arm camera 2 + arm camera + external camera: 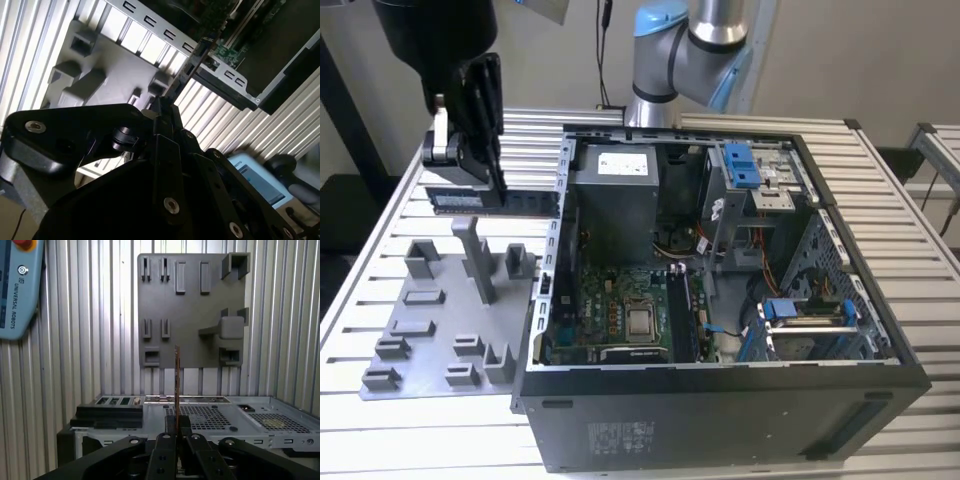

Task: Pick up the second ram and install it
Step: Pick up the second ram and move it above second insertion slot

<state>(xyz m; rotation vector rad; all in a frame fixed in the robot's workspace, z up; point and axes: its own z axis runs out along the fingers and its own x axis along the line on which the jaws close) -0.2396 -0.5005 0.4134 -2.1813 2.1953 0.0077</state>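
My gripper (480, 178) hangs above the aluminium table at the exterior view's left, shut on the second ram (515, 200). The stick is long, dark and held level, high over the grey holder plate (425, 325); one end reaches toward the open computer case (720, 410). In the first wrist view the ram (177, 385) shows edge-on, rising from between my black fingers (162, 450), with the holder plate (190, 305) beyond it. The second wrist view has the stick (192, 65) pointing from the gripper (161, 112) toward the case wall (220, 77). The black memory slots (680, 310) sit inside the case beside the processor (640, 322).
The case holds a power supply (620, 195), blue drive brackets (740, 165) and cables. Upright posts (475, 255) stand on the holder plate under my gripper. A teach pendant (17, 285) lies on the slatted table (75, 340). The arm's base (665, 60) stands behind the case.
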